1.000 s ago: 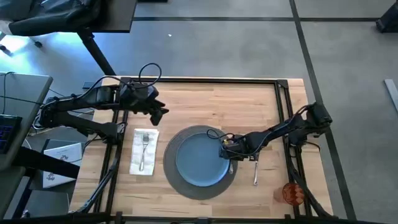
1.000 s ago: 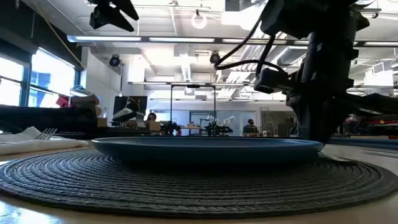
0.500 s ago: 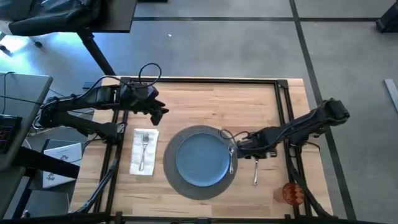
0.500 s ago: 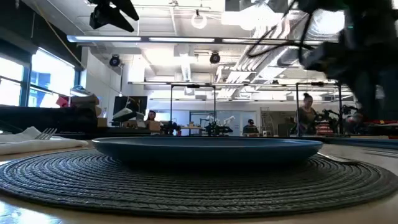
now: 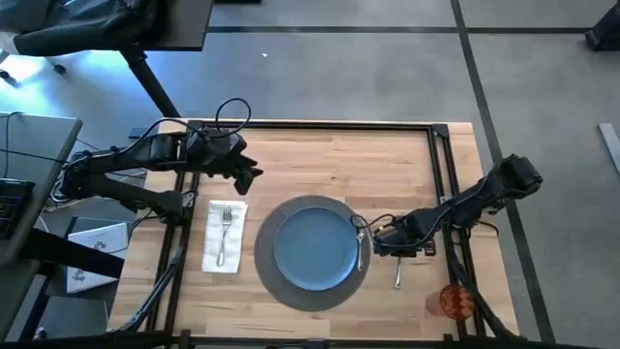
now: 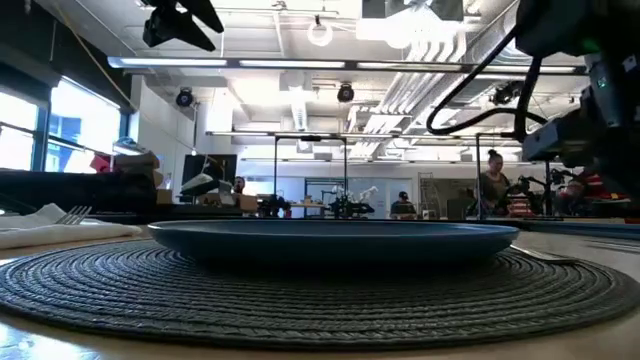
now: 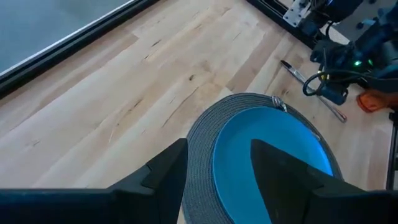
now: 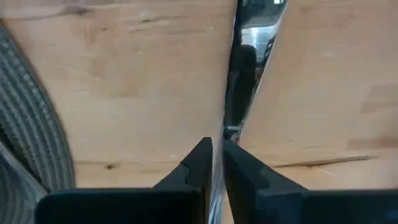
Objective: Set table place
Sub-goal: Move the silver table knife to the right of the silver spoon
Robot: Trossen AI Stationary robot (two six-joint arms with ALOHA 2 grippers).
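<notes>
Left gripper (image 5: 254,175) hangs with fingers apart above the table (image 5: 387,155), beyond the napkin (image 5: 224,236) bearing the fork (image 5: 224,233). Centre, the plate (image 5: 314,248) sits empty on the mat (image 5: 308,293). Right gripper (image 5: 381,238) reaches low beside the mat, fingers nearly together around a silver utensil (image 8: 244,68); the cup (image 5: 454,301) stands near the corner.

The right gripper (image 5: 380,238) has drawn back off the blue plate (image 5: 313,246) toward the table's right side, past the mat (image 5: 269,277) edge. A silver utensil (image 5: 360,248) now lies on the mat's right rim, beside the plate (which piece, I cannot tell). In the low view the arm no longer blocks the room behind.
</notes>
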